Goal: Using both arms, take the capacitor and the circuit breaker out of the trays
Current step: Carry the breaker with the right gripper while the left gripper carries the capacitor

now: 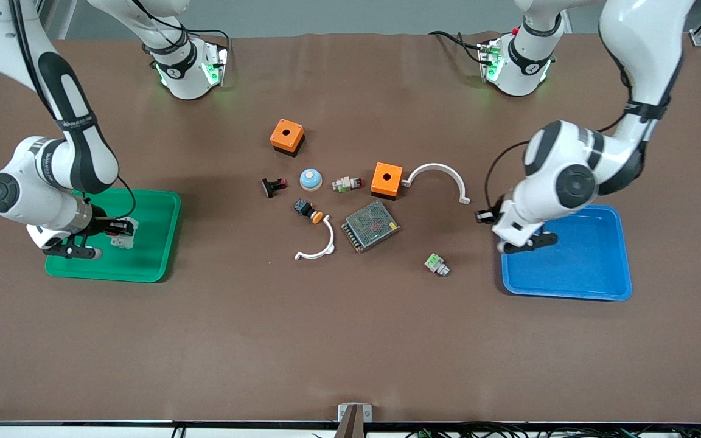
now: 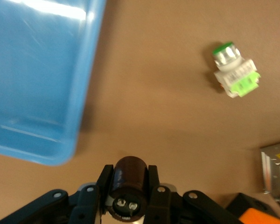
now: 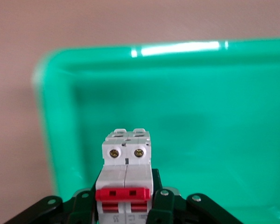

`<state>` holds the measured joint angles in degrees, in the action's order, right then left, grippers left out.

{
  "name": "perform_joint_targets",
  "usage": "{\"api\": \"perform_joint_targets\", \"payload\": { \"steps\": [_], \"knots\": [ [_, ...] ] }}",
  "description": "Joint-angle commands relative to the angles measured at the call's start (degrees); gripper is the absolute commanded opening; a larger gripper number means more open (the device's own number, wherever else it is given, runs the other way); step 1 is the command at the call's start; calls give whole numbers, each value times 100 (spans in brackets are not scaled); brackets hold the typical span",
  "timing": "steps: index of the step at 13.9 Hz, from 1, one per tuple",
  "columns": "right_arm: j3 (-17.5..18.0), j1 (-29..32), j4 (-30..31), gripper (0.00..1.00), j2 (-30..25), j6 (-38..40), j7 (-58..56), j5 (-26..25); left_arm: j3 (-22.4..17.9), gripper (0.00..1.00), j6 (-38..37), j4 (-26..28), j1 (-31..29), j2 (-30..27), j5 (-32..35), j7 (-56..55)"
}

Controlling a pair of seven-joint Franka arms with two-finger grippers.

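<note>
1. My left hand (image 2: 129, 196) is clamped on the capacitor (image 2: 129, 186), a dark little cylinder pinched across its sides, its long axis running out along my fingers.
2. In the left wrist view the capacitor hangs over bare tabletop (image 1: 350, 340), just beside the rim of the blue tray (image 1: 569, 255). So it looks clear of the tray already, toward the middle of the tabletop.
3. My right hand (image 3: 126, 205) is clamped on the circuit breaker (image 3: 126, 172), a white-grey block with its red lever (image 3: 125, 194) between my fingers and its two screw heads facing the wrist camera.
4. The circuit breaker is over the floor of the green tray (image 1: 156, 243), with the tray's rim showing around it in the right wrist view. It is lifted off the floor.
5. The move ahead, as I judge it, turns on that rim: the breaker has to rise above it and travel toward the middle of the tabletop.
6. The green-and-white push-button switch (image 1: 436, 264) lies on the tabletop near my left hand's path, so I would set the capacitor down apart from it.
</note>
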<state>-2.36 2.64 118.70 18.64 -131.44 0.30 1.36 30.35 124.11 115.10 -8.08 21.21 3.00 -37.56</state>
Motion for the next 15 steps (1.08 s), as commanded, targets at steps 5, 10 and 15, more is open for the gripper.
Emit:
{"api": "perform_joint_targets", "payload": {
  "steps": [5, 10, 15],
  "knots": [
    [60, -1843, -84, 0, -88, -109, 1434, 654, -20, 0, 825, 153, 816, 612, -1, -1350],
    [78, -3004, -733, 0, 806, -523, 3132, 646, -46, 3, 1036, 109, 896, 964, 51, -1614],
    [78, -3304, -1139, 0, 1344, -821, 3591, 629, -99, 30, 1028, -162, 896, 1393, 561, -2211]
  ]
}}
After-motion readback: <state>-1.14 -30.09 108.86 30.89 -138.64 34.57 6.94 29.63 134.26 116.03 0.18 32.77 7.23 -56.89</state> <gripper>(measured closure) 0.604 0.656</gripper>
